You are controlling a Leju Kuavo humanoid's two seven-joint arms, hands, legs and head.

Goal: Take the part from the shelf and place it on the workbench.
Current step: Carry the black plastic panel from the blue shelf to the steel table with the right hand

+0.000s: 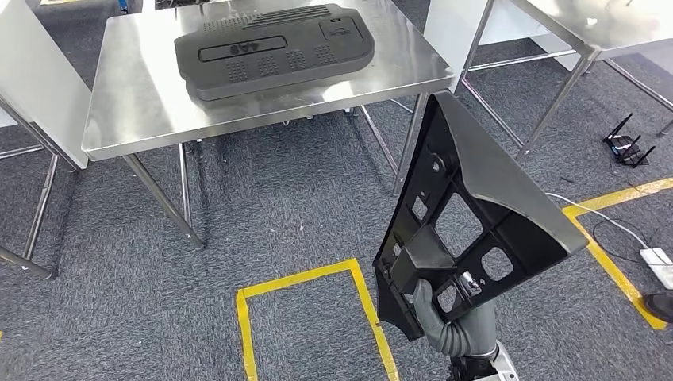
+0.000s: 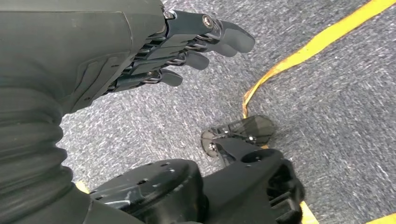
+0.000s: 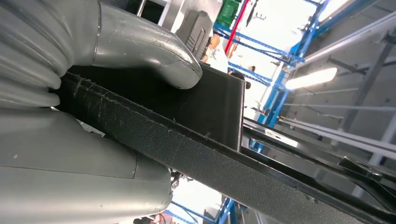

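Observation:
My right hand [image 1: 444, 313] grips the lower end of a large black plastic part [image 1: 468, 206], a long ribbed panel with cut-outs, held upright over the carpet. In the right wrist view the thumb [image 3: 140, 42] presses on the part's [image 3: 205, 158] smooth box-shaped bulge. The steel workbench [image 1: 135, 103] stands ahead at upper left, with another big black moulded part [image 1: 274, 51] lying on it. My left hand [image 2: 187, 46] hangs over the grey carpet, its fingers loosely apart and holding nothing.
Yellow floor tape [image 1: 309, 278] marks a box on the carpet below the bench. A second steel table [image 1: 587, 32] stands at upper right. A black router [image 1: 627, 147] and white cables [image 1: 655, 254] lie on the floor at right.

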